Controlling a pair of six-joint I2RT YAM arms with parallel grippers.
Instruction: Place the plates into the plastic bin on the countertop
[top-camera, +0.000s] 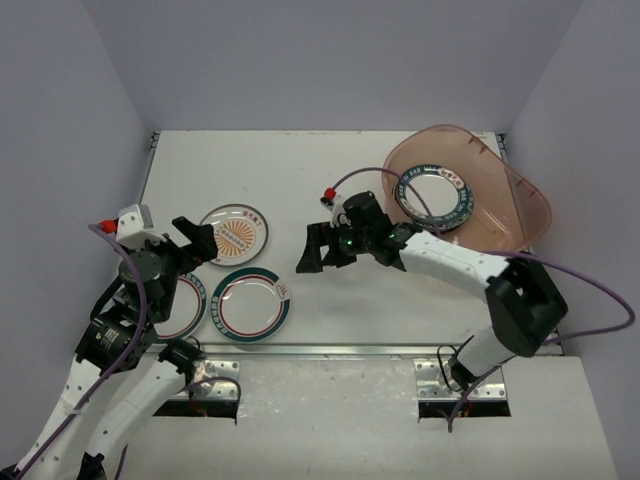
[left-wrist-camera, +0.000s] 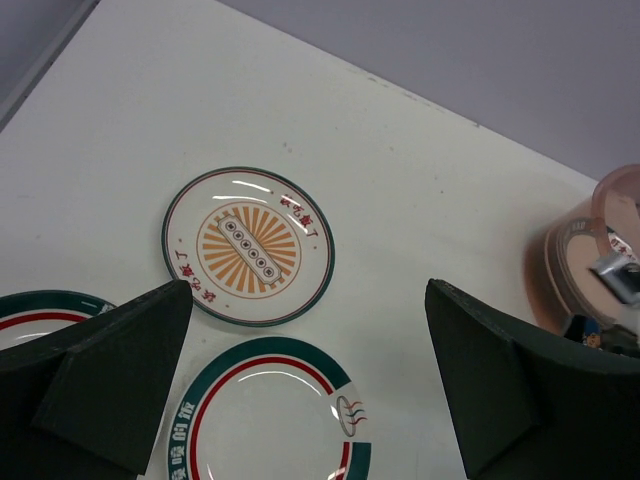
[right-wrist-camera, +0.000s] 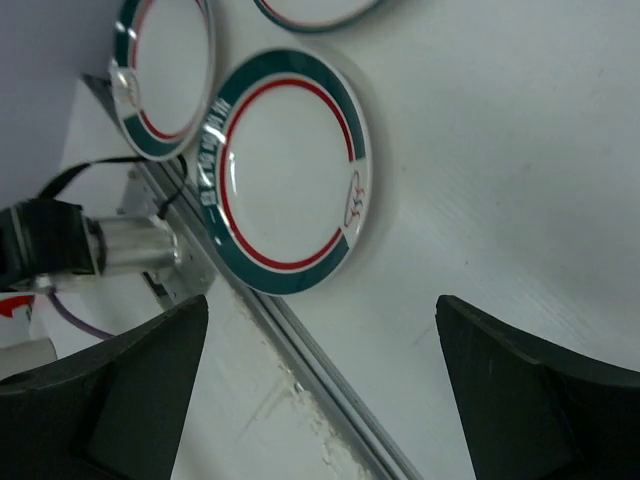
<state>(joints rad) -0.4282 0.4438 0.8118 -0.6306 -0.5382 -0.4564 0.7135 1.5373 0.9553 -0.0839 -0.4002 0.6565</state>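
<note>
Right gripper (top-camera: 322, 250) hangs with fingers spread wide over the smooth white countertop (top-camera: 300, 170), its arm stretched out low toward the left. Left gripper (top-camera: 192, 262) is wide open too, tilted down beside the glossy orange sunburst plate (top-camera: 234, 233). Two round teal-rimmed plates (top-camera: 250, 304) sit near the metal front edge. Another lettered plate (top-camera: 433, 195) lies inside the translucent pink bin (top-camera: 520, 205), maybe stacked on others, hard to tell.

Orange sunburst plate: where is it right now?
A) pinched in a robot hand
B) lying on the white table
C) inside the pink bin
B: the orange sunburst plate lies flat on the white table, left of the middle and well apart from the pink bin.
</note>
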